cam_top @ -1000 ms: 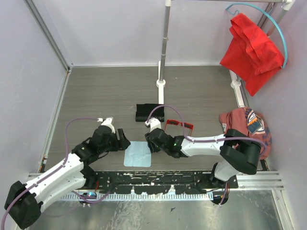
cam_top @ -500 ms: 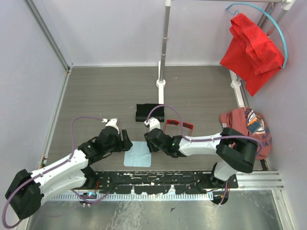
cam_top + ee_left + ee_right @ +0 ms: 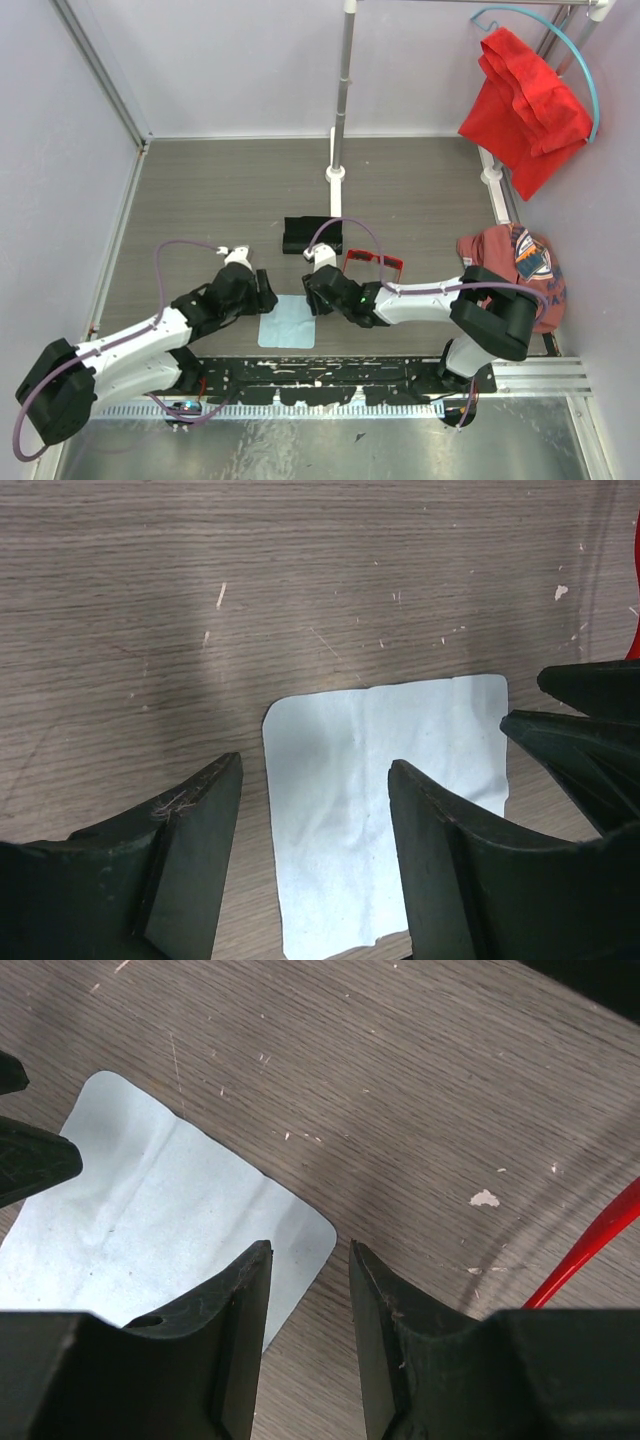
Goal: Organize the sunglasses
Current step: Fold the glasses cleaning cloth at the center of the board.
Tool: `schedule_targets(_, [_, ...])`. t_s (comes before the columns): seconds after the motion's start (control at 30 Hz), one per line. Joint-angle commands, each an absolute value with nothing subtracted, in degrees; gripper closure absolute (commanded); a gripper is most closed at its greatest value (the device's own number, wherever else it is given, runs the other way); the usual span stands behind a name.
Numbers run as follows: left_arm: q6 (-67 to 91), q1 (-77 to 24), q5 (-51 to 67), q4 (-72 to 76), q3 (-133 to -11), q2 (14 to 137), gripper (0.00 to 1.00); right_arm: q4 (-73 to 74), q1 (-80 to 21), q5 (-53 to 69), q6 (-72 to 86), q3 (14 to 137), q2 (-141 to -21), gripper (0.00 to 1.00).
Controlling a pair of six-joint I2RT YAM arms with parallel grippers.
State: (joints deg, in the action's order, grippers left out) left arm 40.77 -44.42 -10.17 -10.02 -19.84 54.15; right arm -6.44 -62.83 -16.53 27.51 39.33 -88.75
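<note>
in the top view the right arm (image 3: pixel 425 298) hides only the near ends of the sunglasses' temples. the right wrist view shows only a thin red strip (image 3: pixel 592 1248) of them, cut off by the right edge, and a dark shape (image 3: pixel 600 975) in its top right corner is too cropped to name. the cloth (image 3: pixel 380 780) runs off the bottom of the left wrist view, partly hidden under the left gripper (image 3: pixel 315 765).

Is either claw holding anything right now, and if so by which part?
Nothing is held. The left claw and right claw both hover open over the pale blue cloth; the red sunglasses lie apart from both.
</note>
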Motion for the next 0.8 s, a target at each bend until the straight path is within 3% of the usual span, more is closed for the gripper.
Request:
schedule_targets(0.0, [41.22, -44.71, -11.86, -5.54, -20.90, 56.33, 0.33, -9.95, -62.58, -16.12, 28.71, 38.89, -85.98, 0.58])
schedule_targets(0.6, [41.31, -44.66, -12.20, -0.34, -21.27, 63.96, 0.38, -11.34, -62.58, -15.46, 29.31, 37.59, -84.83, 0.58])
schedule_targets(0.77, [41.48, -44.67, -11.61, 0.73, -21.17, 65.47, 0.46, -11.16, -62.58, -15.51, 29.43, 37.56, -84.81, 0.58])
